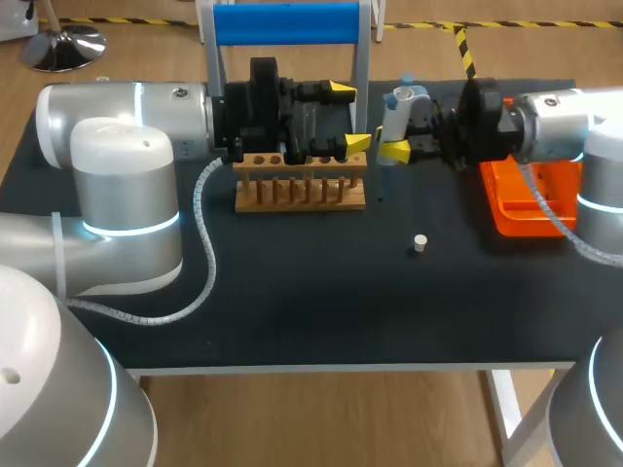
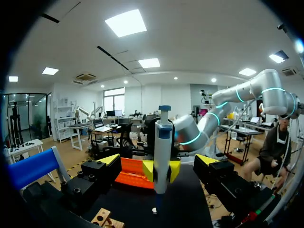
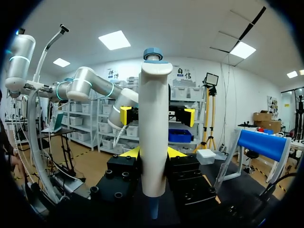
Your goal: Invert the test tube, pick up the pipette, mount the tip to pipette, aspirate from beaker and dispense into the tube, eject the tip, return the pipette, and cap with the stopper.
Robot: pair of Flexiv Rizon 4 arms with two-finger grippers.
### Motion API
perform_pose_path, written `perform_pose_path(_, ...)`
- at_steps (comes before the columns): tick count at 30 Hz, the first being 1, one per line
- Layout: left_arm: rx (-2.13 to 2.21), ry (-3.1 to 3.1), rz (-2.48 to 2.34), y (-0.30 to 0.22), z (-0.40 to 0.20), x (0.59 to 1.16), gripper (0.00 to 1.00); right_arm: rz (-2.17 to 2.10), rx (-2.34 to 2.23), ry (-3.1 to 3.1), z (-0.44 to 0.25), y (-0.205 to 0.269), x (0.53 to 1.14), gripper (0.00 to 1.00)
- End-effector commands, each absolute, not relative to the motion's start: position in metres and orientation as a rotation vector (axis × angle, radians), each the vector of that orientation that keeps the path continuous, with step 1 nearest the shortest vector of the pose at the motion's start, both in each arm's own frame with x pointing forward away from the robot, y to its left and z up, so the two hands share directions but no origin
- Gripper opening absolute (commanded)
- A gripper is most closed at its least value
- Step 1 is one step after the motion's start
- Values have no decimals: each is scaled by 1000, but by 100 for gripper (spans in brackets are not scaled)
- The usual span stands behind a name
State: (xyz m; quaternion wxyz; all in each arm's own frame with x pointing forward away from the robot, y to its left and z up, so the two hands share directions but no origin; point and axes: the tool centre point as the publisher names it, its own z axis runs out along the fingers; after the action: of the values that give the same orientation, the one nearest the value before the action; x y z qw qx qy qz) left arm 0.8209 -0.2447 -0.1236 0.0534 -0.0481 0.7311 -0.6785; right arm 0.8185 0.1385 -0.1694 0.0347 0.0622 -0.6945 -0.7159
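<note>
My right gripper is shut on a white pipette with a blue top, held upright above the table behind the right end of the wooden tube rack. In the right wrist view the pipette stands between my yellow tips, right gripper, with its narrow bluish lower end pointing down. My left gripper stands wide open over the rack, facing the pipette just ahead of it. A small white stopper lies on the black mat. I see no test tube or beaker.
An orange tray sits at the right under my right arm. A stand with a blue top bar rises behind the rack. The black mat in front of the rack holds only the stopper.
</note>
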Motion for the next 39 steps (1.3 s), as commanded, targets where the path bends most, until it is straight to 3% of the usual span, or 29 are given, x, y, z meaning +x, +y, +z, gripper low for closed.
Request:
perform_pose_path(1, -145, 2224, -2062, -244, -123, 821, 100, -2197, 198, -2137, -170, 148, 822, 0)
perform_pose_path(39, -145, 2224, -2062, -244, -123, 821, 100, -2225, 131, -2180, -167, 192, 822, 0)
